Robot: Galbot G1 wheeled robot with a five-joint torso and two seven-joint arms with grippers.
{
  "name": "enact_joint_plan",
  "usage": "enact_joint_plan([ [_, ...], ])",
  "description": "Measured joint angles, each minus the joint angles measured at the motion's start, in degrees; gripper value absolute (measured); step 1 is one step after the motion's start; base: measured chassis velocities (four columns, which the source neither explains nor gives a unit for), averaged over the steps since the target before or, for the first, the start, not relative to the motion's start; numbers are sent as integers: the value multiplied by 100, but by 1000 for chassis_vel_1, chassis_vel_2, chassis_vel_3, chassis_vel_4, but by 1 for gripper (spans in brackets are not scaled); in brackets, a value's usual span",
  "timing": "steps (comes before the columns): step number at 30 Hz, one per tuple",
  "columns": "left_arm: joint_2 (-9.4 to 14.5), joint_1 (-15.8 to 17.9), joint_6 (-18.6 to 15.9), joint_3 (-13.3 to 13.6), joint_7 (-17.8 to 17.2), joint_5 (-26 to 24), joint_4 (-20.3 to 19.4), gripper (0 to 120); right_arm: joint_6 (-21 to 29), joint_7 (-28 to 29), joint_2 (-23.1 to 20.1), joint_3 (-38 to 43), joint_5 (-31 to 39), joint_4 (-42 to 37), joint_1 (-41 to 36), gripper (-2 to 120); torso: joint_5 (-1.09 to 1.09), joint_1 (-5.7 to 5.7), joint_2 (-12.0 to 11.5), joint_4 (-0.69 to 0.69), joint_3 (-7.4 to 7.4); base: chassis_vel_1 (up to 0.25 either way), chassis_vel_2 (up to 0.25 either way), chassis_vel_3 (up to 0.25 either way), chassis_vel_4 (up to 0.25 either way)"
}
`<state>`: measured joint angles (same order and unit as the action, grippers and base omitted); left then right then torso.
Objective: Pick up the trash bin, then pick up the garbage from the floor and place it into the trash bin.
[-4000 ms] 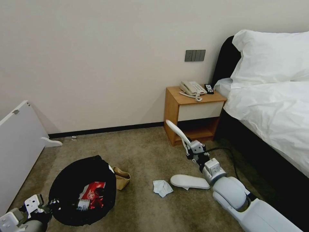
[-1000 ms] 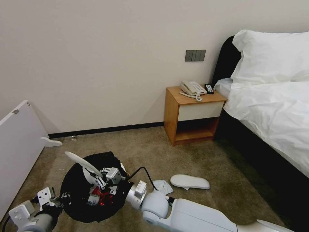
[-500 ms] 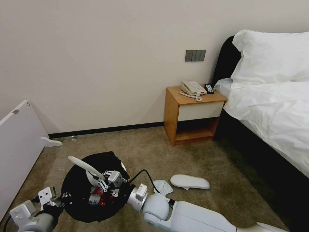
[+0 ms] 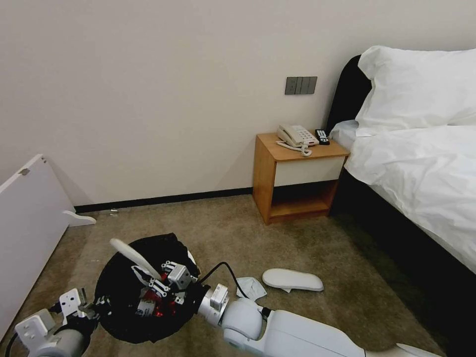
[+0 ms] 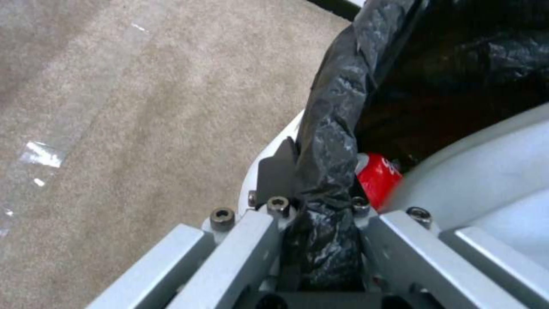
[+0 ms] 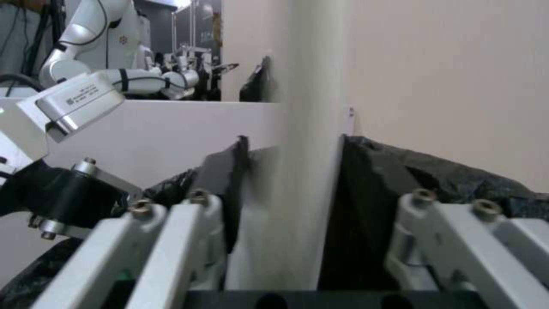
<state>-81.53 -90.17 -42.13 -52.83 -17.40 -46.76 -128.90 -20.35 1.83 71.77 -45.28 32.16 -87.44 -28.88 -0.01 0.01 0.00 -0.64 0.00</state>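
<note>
Two tools were at work over the trash bin (image 4: 124, 292), which stood lined with a crinkly black garbage bag at about 7 o'clock in the head view, on the beige-brown carpet floor (image 4: 297, 243). At the bin's 8 o'clock edge the left tool (image 4: 94, 303) was clamped narrow on the bagged rim; the left wrist view showed its dark pads pinching the black plastic (image 5: 329, 163), with a red can (image 5: 377, 176) inside the bin just beside them. Reaching in from 4 o'clock, the right tool (image 4: 151, 282) was opening around a white slipper (image 4: 134, 258), which stuck up tilted toward 10 o'clock above the bin's mouth; in the right wrist view the slipper (image 6: 291, 171) stood between the dark pads. Under that tool lay a red-white snack packet (image 4: 158, 302) in the bin. On the carpet just right of the right arm lay a crumpled white tissue (image 4: 250, 287), and beside it, toward 3 o'clock, a second white slipper (image 4: 292, 280) lay flat. Farther back at 1 o'clock a wooden nightstand (image 4: 297, 173) stood against the wall, carrying a telephone (image 4: 296, 135), with the bed (image 4: 421, 168) touching its right side. Leaning at 9 o'clock was a white board (image 4: 29, 223).
</note>
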Motion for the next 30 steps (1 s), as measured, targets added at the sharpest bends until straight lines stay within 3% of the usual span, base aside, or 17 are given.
enact_joint_plan([
  [9,12,19,0,2,1,2,39,2,0,1,0,25,0,4,5,73,0,0,0,0,0,0,0,0,0],
  [11,12,27,0,10,2,2,58,2,-2,3,2,32,-3,5,7,86,0,0,0,0,0,0,0,0,0],
  [15,10,33,0,14,2,5,79,2,-6,4,2,48,-3,11,13,98,0,0,0,0,0,0,0,0,0],
  [30,-6,54,0,19,5,14,110,2,-22,23,-5,278,-16,-226,109,99,0,0,0,0,0,0,0,0,0],
])
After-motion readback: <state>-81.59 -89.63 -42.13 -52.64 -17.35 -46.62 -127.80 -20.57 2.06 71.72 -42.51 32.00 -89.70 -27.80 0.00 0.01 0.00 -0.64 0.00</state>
